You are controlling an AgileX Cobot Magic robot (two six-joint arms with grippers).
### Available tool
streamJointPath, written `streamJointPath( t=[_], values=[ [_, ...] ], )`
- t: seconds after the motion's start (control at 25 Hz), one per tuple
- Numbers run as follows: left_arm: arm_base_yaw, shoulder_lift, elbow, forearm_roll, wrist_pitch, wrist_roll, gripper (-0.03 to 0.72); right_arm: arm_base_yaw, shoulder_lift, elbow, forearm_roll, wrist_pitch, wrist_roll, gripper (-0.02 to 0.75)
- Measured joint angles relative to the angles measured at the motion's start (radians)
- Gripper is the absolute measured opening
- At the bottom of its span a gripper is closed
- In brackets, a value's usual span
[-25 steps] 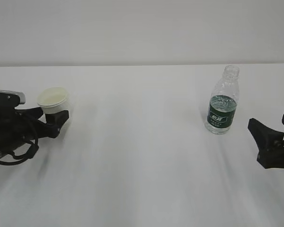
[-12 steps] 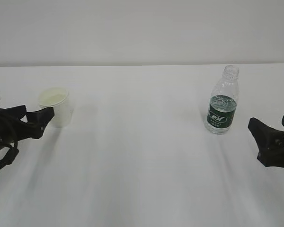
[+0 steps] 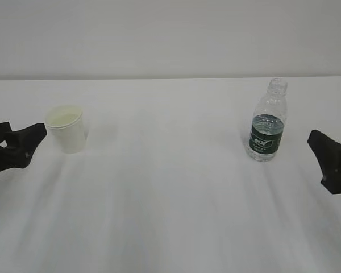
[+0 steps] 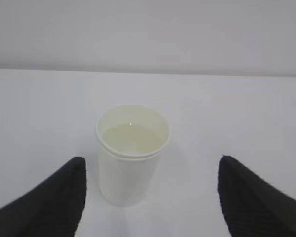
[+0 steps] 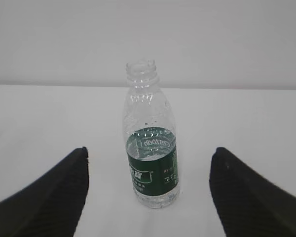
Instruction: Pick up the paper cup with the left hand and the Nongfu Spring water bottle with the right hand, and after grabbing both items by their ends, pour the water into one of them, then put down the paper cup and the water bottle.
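You are facing a plain white table [image 3: 170, 187], matte and smooth, which meets a bare pale grey wall [image 3: 170, 34] along a straight horizontal line. Take the paper cup [image 3: 67, 128] as your landmark. It stands upright on the table, tapered, with a rolled rim, and its cream-tinted inside holds a shallow pool of water [image 4: 132, 138]. Just left of the cup, the left hand [image 3: 14, 145] shows two matte black fingers spread apart; neither touches the cup. Well to the right of the cup, the Nongfu Spring water bottle [image 3: 267, 120] stands upright: clear ribbed plastic, capless neck, dark green label. Beyond the bottle, farthest from the cup, the right hand [image 5: 148, 197] holds its black fingers wide apart and pointed toward the bottle, clear of it.
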Motion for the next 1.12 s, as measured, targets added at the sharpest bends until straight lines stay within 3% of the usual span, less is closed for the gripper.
streamJointPath(
  t=[0.44, 0.84, 1.12],
  values=[
    [0.0, -0.342, 0.042, 0.0, 0.086, -0.029, 0.591, 0.0, -0.428, 0.002, -0.002, 0.387, 0.002, 0.575],
    [0.0, -0.76, 0.049, 0.029, 0.446, -0.156, 0.589, 0.0, -0.774, -0.193, -0.002, 0.972, -0.079, 0.575],
    [0.0, -1.168, 0.05, 0.029, 0.857, -0.184, 0.585, 0.0, -0.91, -0.342, -0.002, 1.343, -0.08, 0.575]
  ],
)
